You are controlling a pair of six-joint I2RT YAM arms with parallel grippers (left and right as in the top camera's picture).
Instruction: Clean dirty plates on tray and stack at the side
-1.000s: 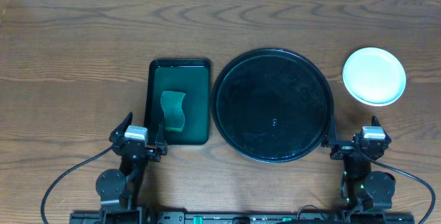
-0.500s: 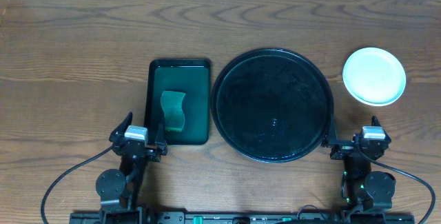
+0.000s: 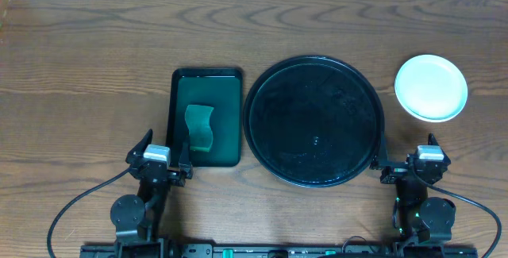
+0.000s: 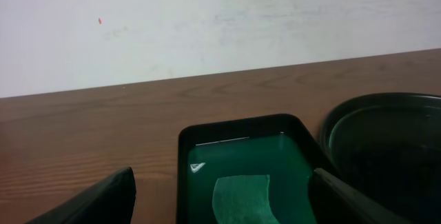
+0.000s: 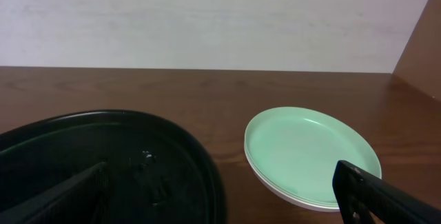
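The plates (image 3: 431, 87) sit stacked on the wood to the right of the round black tray (image 3: 313, 120); the top one looks clean. The stack also shows in the right wrist view (image 5: 310, 154), beside the tray's rim (image 5: 200, 162). No plate lies on the tray. My left gripper (image 3: 159, 165) is open and empty at the table's front, just before the green tray; its fingers frame the left wrist view (image 4: 224, 203). My right gripper (image 3: 418, 167) is open and empty at the front right, near the black tray's edge; it also shows in the right wrist view (image 5: 227, 196).
A small rectangular dark green tray (image 3: 181, 131) holds a green sponge (image 3: 199, 127) left of the black tray; both show in the left wrist view, tray (image 4: 234, 129) and sponge (image 4: 241, 196). A pale wall runs behind the table.
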